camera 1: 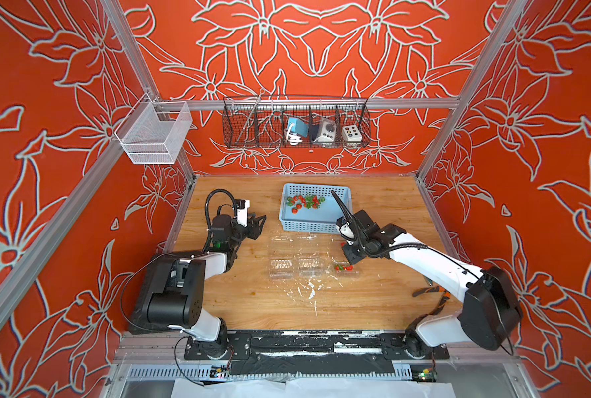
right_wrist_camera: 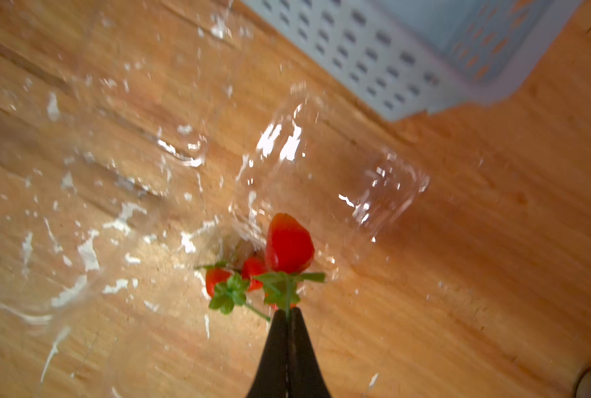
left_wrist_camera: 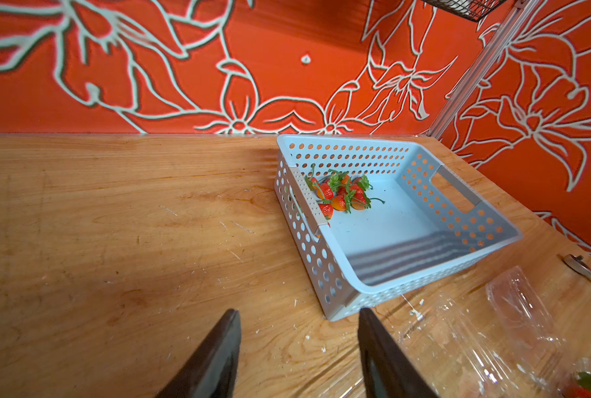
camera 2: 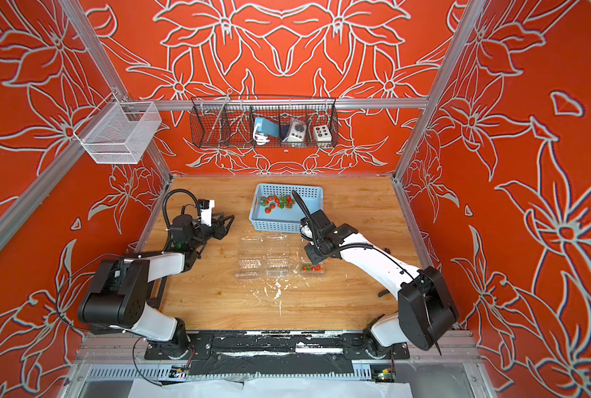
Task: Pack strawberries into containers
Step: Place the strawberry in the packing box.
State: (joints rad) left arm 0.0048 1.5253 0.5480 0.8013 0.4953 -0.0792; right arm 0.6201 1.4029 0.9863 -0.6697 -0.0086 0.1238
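1. Strawberries [camera 1: 304, 201] lie in a loose heap inside the light blue basket [camera 1: 307, 225], toward its far left corner. The basket sits at the middle of the far edge of the table [camera 1: 252, 303].
2. Three clear clamshells stand in a row at the middle of the table, on the near side of the basket: the left container [camera 1: 281, 269], the middle container [camera 1: 309, 267] and the right container [camera 1: 348, 274].
3. The right container holds at least two berries [right_wrist_camera: 216, 279] with green caps, and its lid is open toward the basket.
4. My right claw [right_wrist_camera: 288, 310] is clenched on the thin green stem of one strawberry [right_wrist_camera: 288, 244]. The fruit hangs with its red tip pointing away from my fingers, above the right container and over the berries already in it.
5. My left claw [left_wrist_camera: 299, 312] is released, its jaws apart over bare wood. It sits toward the left edge of the table, facing the near left corner of the basket and close to the left container.
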